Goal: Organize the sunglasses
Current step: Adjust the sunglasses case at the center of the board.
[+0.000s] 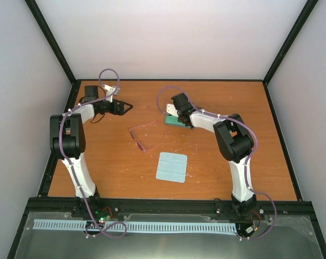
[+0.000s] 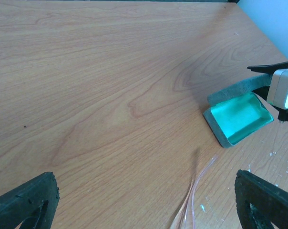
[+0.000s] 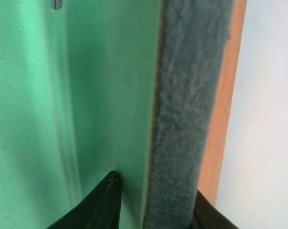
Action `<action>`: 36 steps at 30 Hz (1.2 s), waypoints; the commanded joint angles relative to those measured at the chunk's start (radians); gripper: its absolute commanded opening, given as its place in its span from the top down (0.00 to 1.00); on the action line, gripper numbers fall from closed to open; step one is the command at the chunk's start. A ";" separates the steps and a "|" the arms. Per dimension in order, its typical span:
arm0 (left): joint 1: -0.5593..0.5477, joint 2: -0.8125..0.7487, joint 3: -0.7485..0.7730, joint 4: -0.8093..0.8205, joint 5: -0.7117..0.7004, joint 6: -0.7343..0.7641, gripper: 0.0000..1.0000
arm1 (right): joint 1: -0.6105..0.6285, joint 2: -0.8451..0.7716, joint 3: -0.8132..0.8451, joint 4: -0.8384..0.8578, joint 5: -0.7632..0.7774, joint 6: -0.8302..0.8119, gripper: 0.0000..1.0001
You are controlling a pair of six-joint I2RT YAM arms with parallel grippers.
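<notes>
— Where are the sunglasses [image 1: 143,135]?

— They lie flat near the middle of the worktop [image 1: 98,172], a little toward its left edge. Nothing of mine touches them. The thin pink frame is hard to make out from above, but the arms look unfolded. In my left wrist view only the end of one slender pink arm [image 2: 191,200] shows at the bottom, on the wood between my two fingertips.

— What are your left fingers [image 2: 25,202] doing?

— They are spread wide and hold nothing. That arm reaches in from the far-left corner and points across the worktop toward the case [image 2: 239,119].

— And the case?

— It sits just beyond the sunglasses, on the side toward the far edge, close to them but apart. It is open, with its green lining facing up and its grey fuzzy outside showing around the rim.

— Your right fingers [image 3: 98,205]?

— They are pinching the grey wall of the case. In my right wrist view one finger lies against the green lining on the inside, and the other sits behind the grey felt on the outside, with the wall between them. From the left wrist view, that hand is at the case's raised edge.

— Anything else there?

— A pale blue square cloth [image 1: 171,167] lies flat toward the near edge, close to the sunglasses on their near side and not touching them.
</notes>
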 commanded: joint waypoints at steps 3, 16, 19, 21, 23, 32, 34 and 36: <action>-0.001 -0.035 0.001 0.036 0.018 -0.007 0.01 | 0.005 0.001 -0.015 -0.008 -0.008 0.016 0.63; -0.001 -0.035 0.000 0.042 0.022 -0.009 0.01 | 0.006 -0.072 -0.016 0.037 0.009 0.029 0.50; -0.001 -0.036 0.001 0.046 0.018 -0.009 0.01 | 0.008 -0.095 -0.012 0.028 -0.008 0.045 0.49; -0.001 -0.035 0.000 0.048 -0.002 -0.008 0.01 | 0.008 -0.106 -0.014 0.026 -0.013 0.050 0.48; -0.001 -0.036 0.002 0.047 -0.013 -0.003 0.01 | 0.008 -0.112 -0.015 0.026 -0.005 0.056 0.47; -0.021 -0.095 -0.010 0.025 -0.050 0.067 0.00 | 0.046 -0.292 -0.063 0.004 -0.005 0.189 0.37; -0.031 -0.108 -0.021 0.024 -0.063 0.082 0.00 | 0.051 -0.331 -0.079 -0.016 -0.033 0.230 0.32; -0.037 -0.109 -0.023 0.022 -0.064 0.085 0.00 | 0.052 -0.340 -0.101 -0.022 -0.032 0.236 0.32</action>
